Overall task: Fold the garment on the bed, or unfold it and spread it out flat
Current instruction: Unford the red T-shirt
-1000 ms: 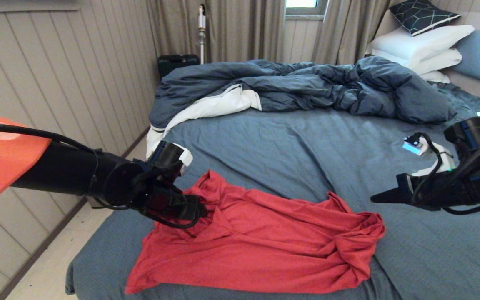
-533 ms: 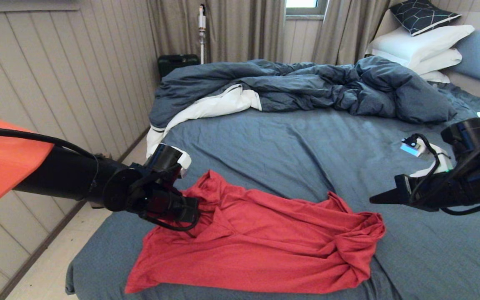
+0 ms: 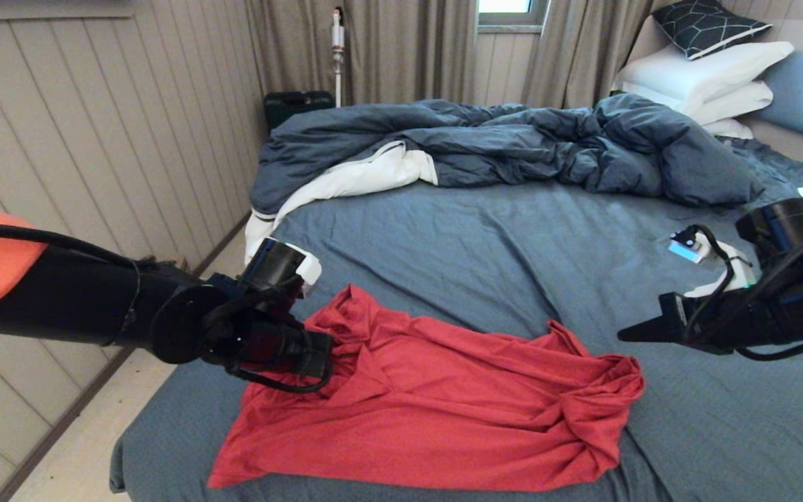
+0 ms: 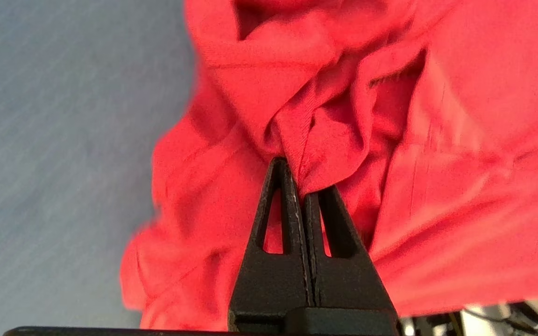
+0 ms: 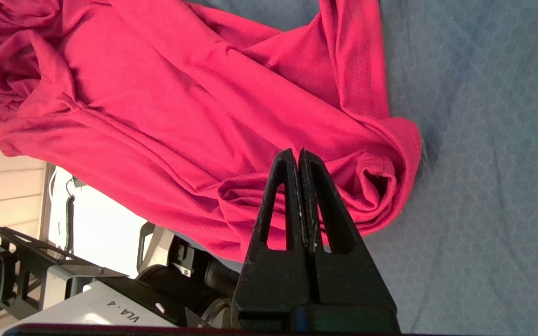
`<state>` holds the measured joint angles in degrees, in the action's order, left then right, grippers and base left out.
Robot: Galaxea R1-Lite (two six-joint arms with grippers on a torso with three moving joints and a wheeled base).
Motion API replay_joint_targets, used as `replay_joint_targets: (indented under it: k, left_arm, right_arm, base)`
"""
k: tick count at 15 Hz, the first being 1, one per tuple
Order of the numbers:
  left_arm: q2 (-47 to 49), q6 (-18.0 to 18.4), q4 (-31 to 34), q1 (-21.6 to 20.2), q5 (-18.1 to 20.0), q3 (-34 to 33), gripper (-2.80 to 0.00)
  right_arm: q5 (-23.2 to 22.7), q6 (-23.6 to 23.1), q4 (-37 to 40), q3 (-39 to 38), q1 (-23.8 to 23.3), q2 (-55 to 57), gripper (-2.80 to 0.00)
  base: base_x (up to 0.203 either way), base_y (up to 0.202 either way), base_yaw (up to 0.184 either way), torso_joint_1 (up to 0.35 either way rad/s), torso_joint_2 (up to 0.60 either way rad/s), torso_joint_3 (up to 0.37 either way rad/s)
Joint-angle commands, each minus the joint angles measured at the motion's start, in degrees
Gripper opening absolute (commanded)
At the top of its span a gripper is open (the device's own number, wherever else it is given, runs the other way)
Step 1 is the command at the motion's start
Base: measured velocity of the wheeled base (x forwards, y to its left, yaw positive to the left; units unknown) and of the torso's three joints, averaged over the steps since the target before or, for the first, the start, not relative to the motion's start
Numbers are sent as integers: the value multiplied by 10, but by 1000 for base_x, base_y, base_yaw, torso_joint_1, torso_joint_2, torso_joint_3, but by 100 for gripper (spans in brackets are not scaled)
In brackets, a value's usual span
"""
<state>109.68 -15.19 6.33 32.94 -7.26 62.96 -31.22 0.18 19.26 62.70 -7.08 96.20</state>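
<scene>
The red garment (image 3: 436, 411) lies rumpled on the slate-blue bed (image 3: 485, 251), near its front edge, plain side up with no print showing. My left gripper (image 4: 299, 184) is shut on a fold of the garment (image 4: 325, 116) at its left end, and in the head view the left gripper (image 3: 335, 352) sits low over the cloth. My right gripper (image 3: 624, 335) hangs shut and empty just right of the bunched right end of the garment (image 5: 231, 107); the right gripper (image 5: 298, 154) holds nothing.
A rumpled dark blue duvet (image 3: 513, 146) with white lining lies across the far half of the bed. White pillows (image 3: 708, 84) are stacked at the back right. A panelled wall (image 3: 95, 153) and a strip of floor (image 3: 88, 446) run along the bed's left side.
My left arm has drawn back slightly to the left and its gripper has just shut on the garment's left end. The right arm has barely moved.
</scene>
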Motion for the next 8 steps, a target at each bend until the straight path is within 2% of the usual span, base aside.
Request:
replay_joint_targets:
  k: [1,5,8]
  left_arm:
    - [-33,-1,1,6,-6,-21,-280]
    - [-87,2,-4,21,-11,-89,-280]
    - [-66,4,-33,21,-10,-88,-280]
  right_arm:
    - [-2,0,0,0,0,-1,-280]
    - [-2,0,-2,-1,0,-6,-280]
    - [-2,0,-2,-1,0,-7,-280]
  base:
    - [0,0,0,0,0,0]
    - [0,0,0,0,0,0]
    - [0,0,0,0,0,0]
